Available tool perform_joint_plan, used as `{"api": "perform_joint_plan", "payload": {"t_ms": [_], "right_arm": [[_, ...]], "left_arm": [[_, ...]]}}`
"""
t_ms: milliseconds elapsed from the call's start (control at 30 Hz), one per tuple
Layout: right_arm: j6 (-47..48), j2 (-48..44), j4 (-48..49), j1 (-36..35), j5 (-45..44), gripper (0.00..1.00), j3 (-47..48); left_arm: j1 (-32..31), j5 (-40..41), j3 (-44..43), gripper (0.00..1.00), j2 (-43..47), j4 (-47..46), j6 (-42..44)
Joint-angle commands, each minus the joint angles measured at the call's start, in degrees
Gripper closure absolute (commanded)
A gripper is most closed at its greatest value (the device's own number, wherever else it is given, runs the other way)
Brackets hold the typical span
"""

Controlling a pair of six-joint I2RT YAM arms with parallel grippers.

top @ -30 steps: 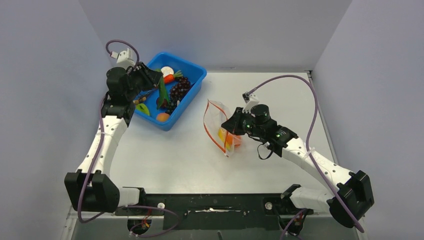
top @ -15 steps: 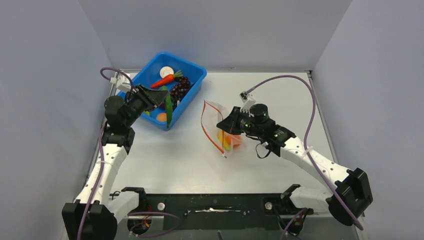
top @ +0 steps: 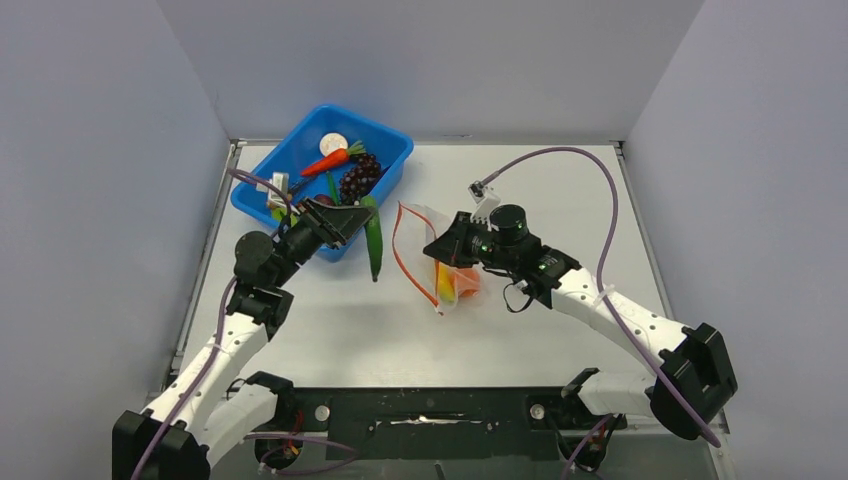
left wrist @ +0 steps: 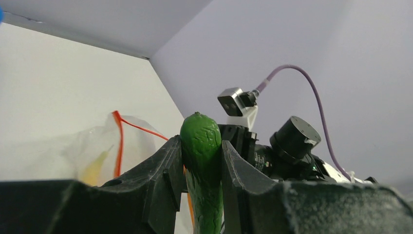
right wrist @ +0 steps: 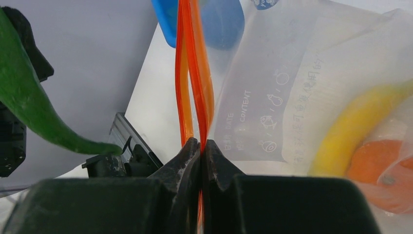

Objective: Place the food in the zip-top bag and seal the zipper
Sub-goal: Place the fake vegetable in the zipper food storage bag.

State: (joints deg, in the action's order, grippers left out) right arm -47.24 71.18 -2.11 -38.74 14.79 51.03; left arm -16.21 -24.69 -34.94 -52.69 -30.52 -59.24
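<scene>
Zip-top bag sits mid-table, propped up and floppy, its mouth turned toward the left arm. The zipper curves around that mouth as a red-orange loop, so the mouth is open. Right gripper is clenched on the zipper; in the right wrist view the fingers are pressed together with the orange strip pinched between them and two bands running up from the pinch. Through the clear plastic you can see a banana and an orange ball low in the bag.

Over on the left, the left gripper is closed around a green piece. The left wrist view shows its rounded tip poking up between the two fingers. It hangs over the table between the blue bin and the bag, near the bag's mouth but apart from it. In the bin lie a carrot, grapes and a white disc.
</scene>
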Motion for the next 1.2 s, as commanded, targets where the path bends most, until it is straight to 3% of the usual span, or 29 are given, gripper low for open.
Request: {"api": "perform_joint_plan", "payload": {"t_ms": [0,500,667,1033,1167], "right_arm": [[-0.89,0.39,5.52,-0.90,1.55,1.00,3.29],[-1.09,0.54,6.94,-2.02,1.34,1.00,3.45],[-1.36,1.05,6.63,-2.20,1.44,1.00,3.64],[-1.68,-0.73,6.67,-2.57,1.82,1.00,3.39],[-1.81,-1.23,6.26,-2.57,1.96,1.00,3.79]], "left_arm": [[-4.04,6.24,1.07,0.92,1.37,-9.02,1.43],[-7.40,16.89,4.05,0.95,-4.31,-23.11,-1.79],[-11.76,20.08,4.56,0.95,-8.26,-28.31,1.30],[-14.61,21.36,7.42,0.95,-15.77,-36.75,8.57],[-15.17,20.34,7.19,0.94,-17.28,-34.38,12.10]]}}
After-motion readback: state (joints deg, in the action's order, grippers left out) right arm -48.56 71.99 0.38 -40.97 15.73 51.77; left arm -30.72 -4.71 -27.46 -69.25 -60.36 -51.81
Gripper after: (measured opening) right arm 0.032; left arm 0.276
